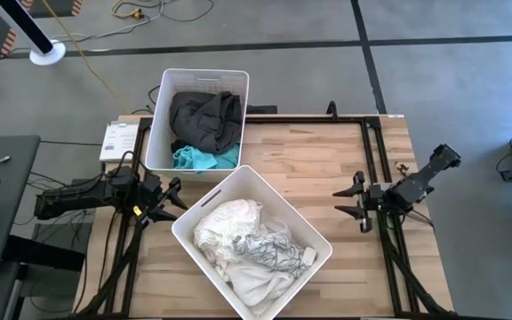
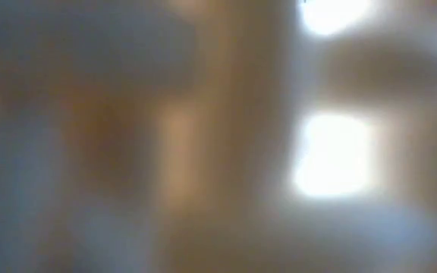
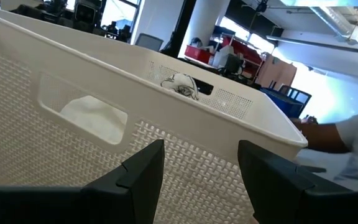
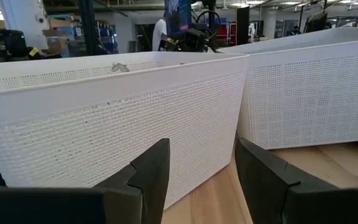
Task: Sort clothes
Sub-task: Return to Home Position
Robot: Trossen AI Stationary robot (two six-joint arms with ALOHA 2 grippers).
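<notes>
White and grey-white patterned clothes point(image 1: 243, 240) lie heaped in the near white bin point(image 1: 185, 233). Dark grey clothes point(image 1: 204, 118) and a teal garment point(image 1: 198, 158) lie in the far white bin point(image 1: 156, 124). My left gripper point(image 1: 174, 202) is open and empty at the table's left, just beside the near bin's wall point(image 3: 185, 155). My right gripper point(image 1: 352, 201) is open and empty at the table's right, facing the near bin point(image 4: 104, 124) across bare wood. The low view shows nothing I can make out.
The two bins stand close together, the near one turned at an angle. A white box point(image 1: 118, 140) sits at the table's far left corner. Bare wood point(image 1: 309, 160) lies between the bins and my right gripper. A person's sleeve point(image 3: 347, 143) shows beyond the table.
</notes>
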